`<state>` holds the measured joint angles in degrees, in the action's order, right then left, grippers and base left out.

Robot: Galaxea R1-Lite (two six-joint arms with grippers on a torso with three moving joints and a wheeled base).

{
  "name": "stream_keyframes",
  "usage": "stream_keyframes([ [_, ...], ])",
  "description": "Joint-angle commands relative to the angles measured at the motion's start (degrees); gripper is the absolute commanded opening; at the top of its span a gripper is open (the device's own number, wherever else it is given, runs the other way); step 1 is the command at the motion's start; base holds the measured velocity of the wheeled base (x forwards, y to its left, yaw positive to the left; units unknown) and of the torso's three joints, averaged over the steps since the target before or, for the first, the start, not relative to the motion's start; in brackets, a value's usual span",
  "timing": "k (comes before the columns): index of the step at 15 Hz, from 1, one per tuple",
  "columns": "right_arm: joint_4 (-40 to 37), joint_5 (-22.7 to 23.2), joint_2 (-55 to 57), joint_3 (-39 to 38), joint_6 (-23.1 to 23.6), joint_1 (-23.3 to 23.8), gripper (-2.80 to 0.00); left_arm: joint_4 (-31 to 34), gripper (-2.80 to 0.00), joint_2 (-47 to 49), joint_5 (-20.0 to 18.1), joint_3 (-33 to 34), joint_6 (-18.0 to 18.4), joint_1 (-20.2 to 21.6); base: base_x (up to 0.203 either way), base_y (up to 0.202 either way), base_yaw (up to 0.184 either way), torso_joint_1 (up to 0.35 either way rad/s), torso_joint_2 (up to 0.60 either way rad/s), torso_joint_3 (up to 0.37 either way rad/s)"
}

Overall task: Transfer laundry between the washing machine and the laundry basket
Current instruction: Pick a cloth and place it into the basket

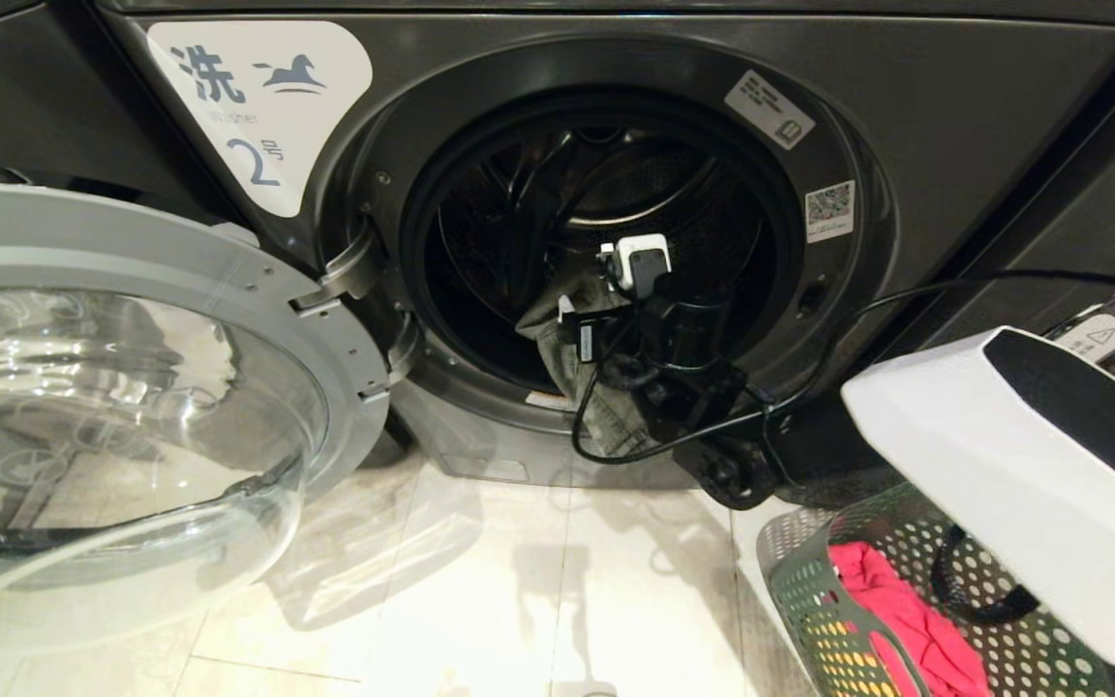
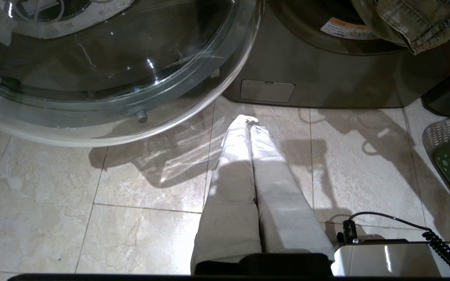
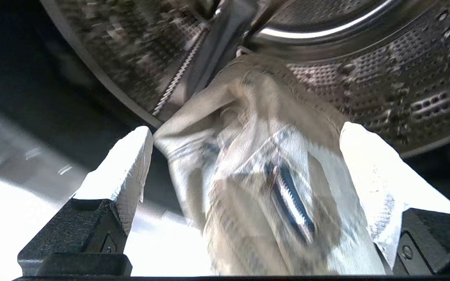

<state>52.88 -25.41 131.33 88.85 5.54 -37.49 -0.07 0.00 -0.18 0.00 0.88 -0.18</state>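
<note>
The washing machine (image 1: 906, 87), a dark grey front-loader marked with a horse and the number 2, stands with its round glass door (image 1: 132, 407) swung wide to the robot's left, the drum mouth fully exposed. The right gripper (image 3: 244, 164) reaches into that opening at the lower lip of the drum, its two white-padded fingers (image 3: 127, 168) spread wide apart and closed on nothing. A faded denim garment (image 3: 264, 187) lies directly between the open jaws, draped from the perforated steel drum (image 3: 385, 86) out over the door sill; one edge of the cloth sits just beside the finger on one side, while the other finger stands close against the fabric's far flank, and contact cannot be told through the blur. In the head view the same garment (image 1: 567, 358) hangs over the rim beneath the black wrist and its trailing cable (image 1: 616, 445). The laundry basket (image 1: 809, 600), dark green with round holes, sits on the pale tiled floor (image 1: 480, 581) at the robot's right, near the machine's front corner, with a pink cloth (image 1: 906, 620) inside. The left gripper (image 2: 248, 121) hangs high over the tiles in front of the machine, its fingers pressed together and empty.
</note>
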Motion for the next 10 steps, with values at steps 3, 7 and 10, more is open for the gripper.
stream_keyframes([
  [3, -0.3, 0.2, -13.7, -16.8, -0.3, -2.7, 0.0, 0.0, -2.8, 0.1, 0.0, 0.0, 0.0, 0.0, 0.0, 0.0, 0.0, 0.0, 0.0, 0.0],
  [7, -6.8, 0.6, -19.5, -31.4, -0.7, -3.6, 0.0, 0.0, -2.8, 0.1, 0.0, 0.0, 0.0, 0.0, 0.0, 0.0, 0.0, 0.0, 0.0, 0.0],
  [10, -7.2, 0.4, -16.8, -33.6, -1.8, -3.1, 0.0, 0.0, -2.8, 0.1, 0.0, 0.0, 0.0, 0.0, 0.0, 0.0, 0.0, 0.0, 0.0, 0.0],
])
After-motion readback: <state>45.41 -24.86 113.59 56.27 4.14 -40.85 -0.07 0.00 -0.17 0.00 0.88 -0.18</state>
